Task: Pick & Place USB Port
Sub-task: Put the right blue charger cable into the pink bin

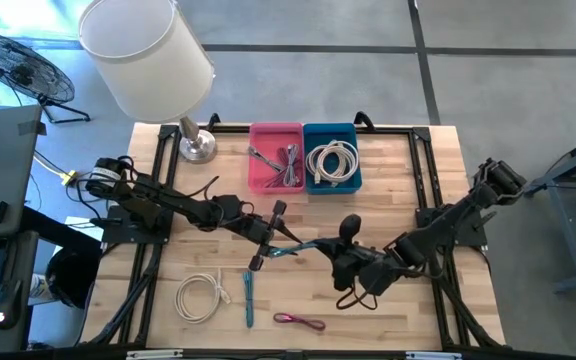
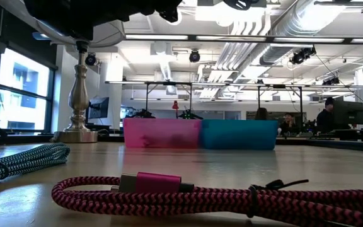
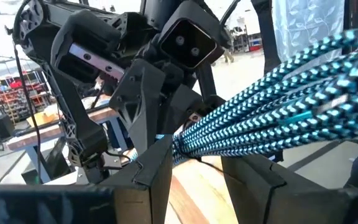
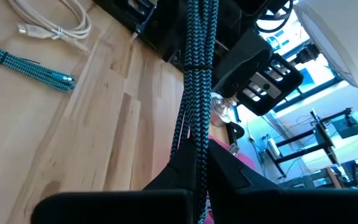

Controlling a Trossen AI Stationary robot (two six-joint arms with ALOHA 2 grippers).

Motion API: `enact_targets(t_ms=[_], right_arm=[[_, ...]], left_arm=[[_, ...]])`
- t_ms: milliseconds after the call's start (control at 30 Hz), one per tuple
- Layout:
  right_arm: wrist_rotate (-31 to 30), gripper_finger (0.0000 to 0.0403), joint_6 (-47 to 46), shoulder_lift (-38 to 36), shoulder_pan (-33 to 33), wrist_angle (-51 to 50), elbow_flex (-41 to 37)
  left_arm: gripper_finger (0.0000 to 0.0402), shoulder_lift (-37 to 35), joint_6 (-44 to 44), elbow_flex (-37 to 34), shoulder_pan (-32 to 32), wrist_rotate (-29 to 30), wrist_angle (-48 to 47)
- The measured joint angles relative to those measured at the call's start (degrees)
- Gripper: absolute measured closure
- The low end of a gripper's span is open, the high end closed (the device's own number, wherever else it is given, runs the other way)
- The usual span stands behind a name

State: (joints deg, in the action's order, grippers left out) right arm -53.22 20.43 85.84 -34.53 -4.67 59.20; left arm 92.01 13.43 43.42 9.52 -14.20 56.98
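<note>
A bundled teal-and-black braided cable (image 1: 293,248) hangs in the air over the table's middle, between the two grippers. My right gripper (image 1: 336,245) comes from the table's right and is shut on the cable (image 4: 194,93). My left gripper (image 1: 271,240) comes from the left and is open. In the left wrist view its fingertips (image 3: 196,163) stand on either side of the cable (image 3: 278,93), with bare table showing in the gap. I cannot tell whether they touch it. My right gripper pinches the teal cable bundle between its two fingers (image 4: 178,167), at the part (image 4: 195,146) nearest the table's right. It comes roughly level from the right, fingers lying along the cable. The bundle is lifted clear and sticks out straight toward the left gripper.
A pink bin (image 1: 276,157) with a grey cable and a blue bin (image 1: 331,160) with a white cable sit at the far edge. A lamp (image 1: 148,55) stands far left. On the near side lie a white coil (image 1: 200,297), another teal cable (image 1: 249,298) and a magenta cable (image 1: 300,321).
</note>
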Motion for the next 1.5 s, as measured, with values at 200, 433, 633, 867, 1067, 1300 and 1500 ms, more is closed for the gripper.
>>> enact_targets(t_ms=[200,433,633,867,1067,1300,1500], right_arm=[[3.07,0.0397,-1.11,0.00,1.32,-0.06,0.00],[3.73,0.0397,-1.14,0.07,1.58,-0.39,0.00],[4.88,0.0350,-1.90,0.13,1.58,-0.55,-0.02],[1.70,0.0288,-2.29,0.09,1.53,-0.09,0.00],[-3.78,0.0255,-2.38,0.07,1.15,-0.16,0.00],[-6.71,0.0246,-2.00,0.04,1.42,-1.18,-0.02],[-6.38,0.0253,-2.19,0.02,3.93,-1.98,0.00]], left_arm=[[0.0269,0.00,1.58,0.00,-0.11,0.83,0.45],[0.0374,-0.02,4.35,0.09,-0.13,2.08,1.38],[0.0377,-0.09,5.62,0.17,-0.11,5.06,-0.58],[0.0378,-1.08,5.85,0.15,-3.28,10.88,-4.96],[0.0378,-9.05,9.31,0.20,-9.98,23.49,-23.55],[0.0378,-15.87,9.27,0.15,-20.11,27.94,-45.45],[0.0378,-13.68,6.84,0.16,-27.11,17.10,-49.75]])
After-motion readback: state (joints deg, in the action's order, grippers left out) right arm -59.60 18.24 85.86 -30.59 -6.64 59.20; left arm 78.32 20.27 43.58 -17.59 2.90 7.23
